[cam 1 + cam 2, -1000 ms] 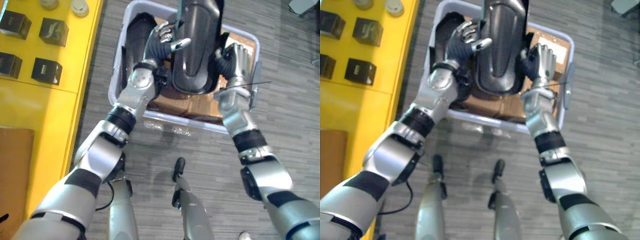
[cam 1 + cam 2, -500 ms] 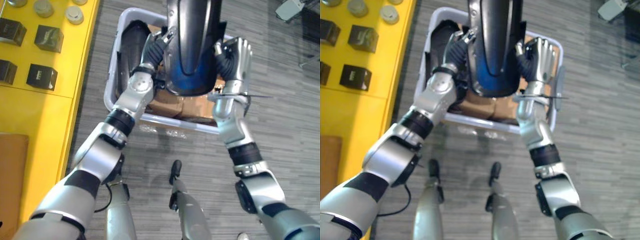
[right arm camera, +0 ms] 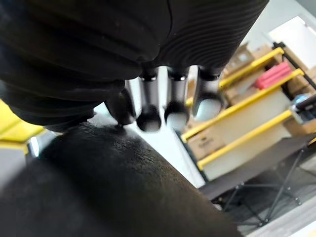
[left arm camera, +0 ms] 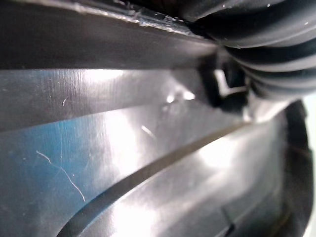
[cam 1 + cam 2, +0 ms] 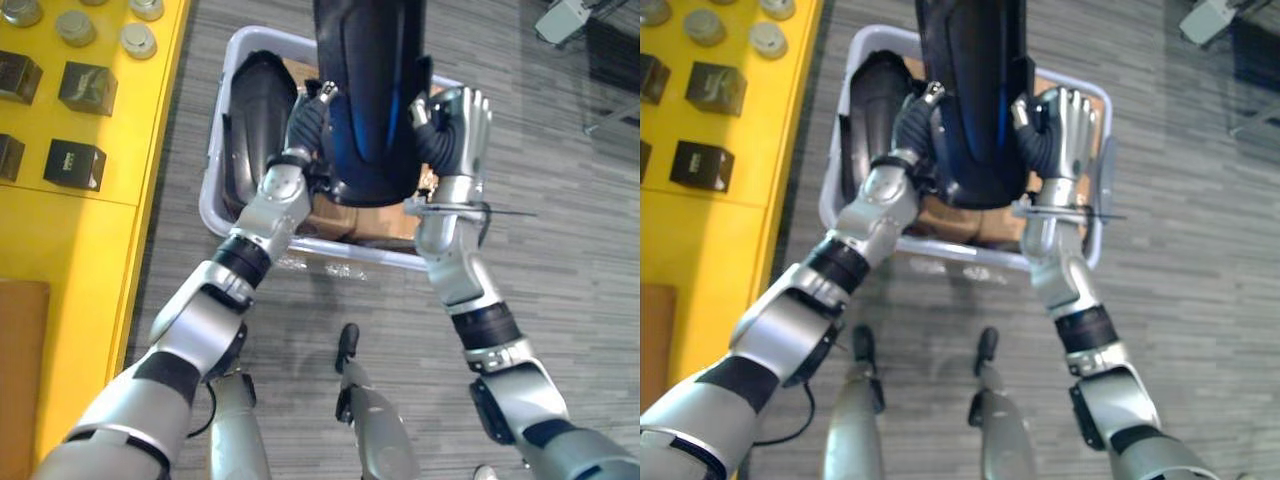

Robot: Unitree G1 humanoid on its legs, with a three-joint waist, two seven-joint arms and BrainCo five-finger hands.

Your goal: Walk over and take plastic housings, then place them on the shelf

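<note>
Floor [image 5: 560, 300] and bin [image 5: 216, 135] below, the straight-fingered right robot hand [image 5: 462, 125] and left robot hand [image 5: 308, 120] (grip: cannot tell) clamp a housing [image 5: 370, 90]. Pick-up looks done; next, carry it steadily to the shelf [image 5: 90, 220] beside the left robot hand.

To my left I see small black boxes [image 5: 74, 163] and round grey caps [image 5: 138, 41] (in rows); a pale bin [image 5: 330, 248] with cardboard [image 5: 380, 222] inside stands on grey plank floor [image 5: 560, 300].

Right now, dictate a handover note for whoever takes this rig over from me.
Right hand: open, straight fingers pressed on the black housing's side.
Left hand: against its other side, grip unreadable.
The housing hangs between them above the grey bin; a second housing lies in the bin.
Done: first pick-up.
Left: carry it to the shelf, probably the yellow surface on the robot's left, then fetch the second.
</note>
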